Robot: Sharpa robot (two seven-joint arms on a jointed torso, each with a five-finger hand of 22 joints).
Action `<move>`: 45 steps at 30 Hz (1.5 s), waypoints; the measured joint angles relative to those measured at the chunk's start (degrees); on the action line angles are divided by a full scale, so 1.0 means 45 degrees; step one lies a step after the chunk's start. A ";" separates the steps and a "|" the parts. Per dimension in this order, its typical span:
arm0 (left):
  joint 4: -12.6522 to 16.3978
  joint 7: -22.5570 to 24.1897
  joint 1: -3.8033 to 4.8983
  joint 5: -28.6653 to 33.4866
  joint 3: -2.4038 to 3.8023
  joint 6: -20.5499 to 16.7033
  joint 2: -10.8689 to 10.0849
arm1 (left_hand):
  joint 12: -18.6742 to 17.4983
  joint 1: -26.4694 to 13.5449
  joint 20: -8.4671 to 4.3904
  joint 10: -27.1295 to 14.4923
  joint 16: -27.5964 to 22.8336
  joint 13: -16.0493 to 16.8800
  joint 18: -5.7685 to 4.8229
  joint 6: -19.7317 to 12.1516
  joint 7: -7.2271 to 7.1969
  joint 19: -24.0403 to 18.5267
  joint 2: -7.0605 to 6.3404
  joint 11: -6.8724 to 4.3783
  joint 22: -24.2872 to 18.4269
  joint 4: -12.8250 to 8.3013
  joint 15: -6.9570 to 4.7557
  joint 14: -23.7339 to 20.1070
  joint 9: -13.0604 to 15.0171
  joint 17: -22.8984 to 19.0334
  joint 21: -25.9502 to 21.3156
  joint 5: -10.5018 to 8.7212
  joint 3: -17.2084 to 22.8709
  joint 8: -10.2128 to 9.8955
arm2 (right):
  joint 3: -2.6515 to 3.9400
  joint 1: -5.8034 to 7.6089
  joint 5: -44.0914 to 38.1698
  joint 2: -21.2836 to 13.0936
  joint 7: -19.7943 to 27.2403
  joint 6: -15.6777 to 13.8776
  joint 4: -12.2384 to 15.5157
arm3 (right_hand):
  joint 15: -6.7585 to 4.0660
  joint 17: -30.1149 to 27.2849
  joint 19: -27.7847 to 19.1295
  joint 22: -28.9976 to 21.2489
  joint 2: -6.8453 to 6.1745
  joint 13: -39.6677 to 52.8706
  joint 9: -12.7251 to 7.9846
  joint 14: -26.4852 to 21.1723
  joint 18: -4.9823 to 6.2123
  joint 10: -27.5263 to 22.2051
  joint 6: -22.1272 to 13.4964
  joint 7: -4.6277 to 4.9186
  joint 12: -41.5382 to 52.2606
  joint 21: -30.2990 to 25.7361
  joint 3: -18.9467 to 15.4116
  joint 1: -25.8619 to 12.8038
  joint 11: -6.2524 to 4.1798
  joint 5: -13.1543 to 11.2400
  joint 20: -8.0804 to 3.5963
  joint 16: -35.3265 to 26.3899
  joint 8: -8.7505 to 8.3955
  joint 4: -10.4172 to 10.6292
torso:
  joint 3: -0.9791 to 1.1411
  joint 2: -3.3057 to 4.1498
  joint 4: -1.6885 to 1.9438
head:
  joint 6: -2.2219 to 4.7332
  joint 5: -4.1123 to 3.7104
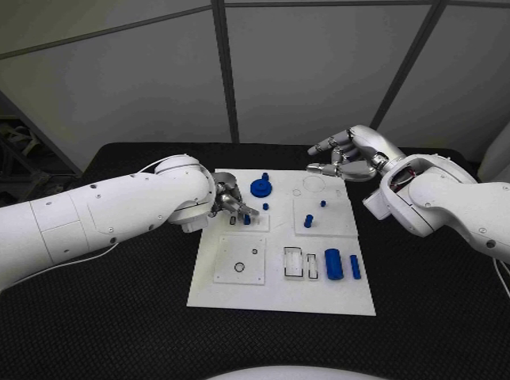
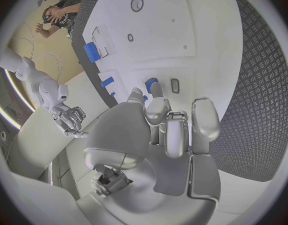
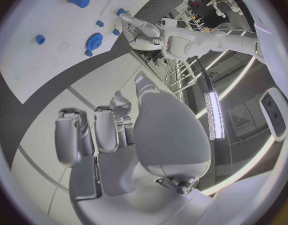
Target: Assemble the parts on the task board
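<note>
The left hand (image 1: pixel 234 207) sits low over the board (image 1: pixel 281 297) at about 10 o'clock of its middle, fingers bunched downward above a small blue peg (image 1: pixel 247 219). In the left wrist view the fingertips (image 2: pixel 154 91) are above a blue piece (image 2: pixel 150 83) beside a dark slot, though whether the hand has any hold on it, and how firm, I cannot tell.

At 12 o'clock on the board lies the blue gear (image 1: pixel 260 188). Right of centre stand two small pegs (image 1: pixel 309 221), and at about 4 o'clock a blue cylinder (image 1: pixel 334 260) and a thinner blue bar (image 1: pixel 355 266) lie side by side next to clear rectangular pockets (image 1: pixel 293 263).

The right hand (image 1: pixel 344 154) hangs above the bench (image 1: pixel 118 324) past the board's far right corner, at 1 o'clock, fingers loosely curled and apart, holding nothing.

Judged from this, the left hand is over a small peg, whether holding it or not. The risks: a peg tilts in a shallow pinch and jams at the hole's edge, or slips out and rolls across the board. The bulky fingers also hide the hole from the head camera, so misalignment could go unnoticed, and a sideways push could shift the board itself.
</note>
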 measured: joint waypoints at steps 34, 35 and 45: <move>-0.4229 0.0025 0.0844 0.0003 0.0841 0.1306 0.1204 | -0.3220 0.0223 0.0320 0.0088 -0.0445 -0.0031 0.0543 -0.0824 0.0412 -0.0734 0.0018 0.0321 -0.1188 -0.0016 0.0280 0.0003 -0.1063 0.0000 -0.0911 -0.0809 -0.0334 -0.1577 | 0.0001 -0.0001 -0.0020 0.0009 -0.0023 -0.0008 -0.0015 | 0.0000 0.0001 0.0000 0.0000 0.0009 0.0001 -0.0012 0.0000 0.0000 0.0000 0.0000 0.0000 0.0052 0.0001 -0.0077 -0.0221 0.0000 0.0000 0.0000 -0.0044 0.0000 0.0007 | 0.0007 0.0034 -0.0001 | 0.0120 0.0109; -0.4343 0.0050 0.0846 0.0003 0.0792 0.1392 0.1282 | -0.3197 0.0222 0.0320 0.0089 -0.0445 -0.0021 0.0543 -0.0824 0.0412 -0.0734 0.0018 0.0321 -0.1180 -0.0016 0.0280 0.0003 -0.1092 0.0000 -0.0911 -0.0809 -0.0334 -0.1589 | 0.0001 -0.0001 -0.0022 0.0012 -0.0026 -0.0008 -0.0013 | 0.0000 0.0001 0.0000 0.0000 0.0010 0.0001 -0.0012 0.0000 0.0000 0.0000 0.0000 0.0000 0.0052 0.0001 -0.0077 -0.0221 0.0000 0.0000 0.0000 -0.0043 0.0000 0.0007 | 0.0006 0.0034 -0.0004 | 0.0111 0.0107; -0.4965 0.0219 0.0848 0.0005 0.0495 0.2013 0.1762 | -0.3164 0.0222 0.0320 0.0039 -0.0445 0.0000 0.0542 -0.0777 0.0458 -0.0734 0.0018 0.0370 -0.1170 -0.0015 0.0280 0.0003 -0.1241 0.0000 -0.0911 -0.0808 -0.0405 -0.1640 | 0.0000 -0.0001 -0.0041 0.0043 -0.0038 -0.0007 -0.0008 | 0.0000 0.0002 0.0000 -0.0001 0.0010 0.0002 -0.0011 0.0000 0.0000 0.0000 0.0000 0.0000 0.0052 0.0001 -0.0077 -0.0221 0.0000 0.0000 0.0000 -0.0042 0.0000 0.0007 | 0.0000 0.0023 -0.0006 | 0.0012 0.0076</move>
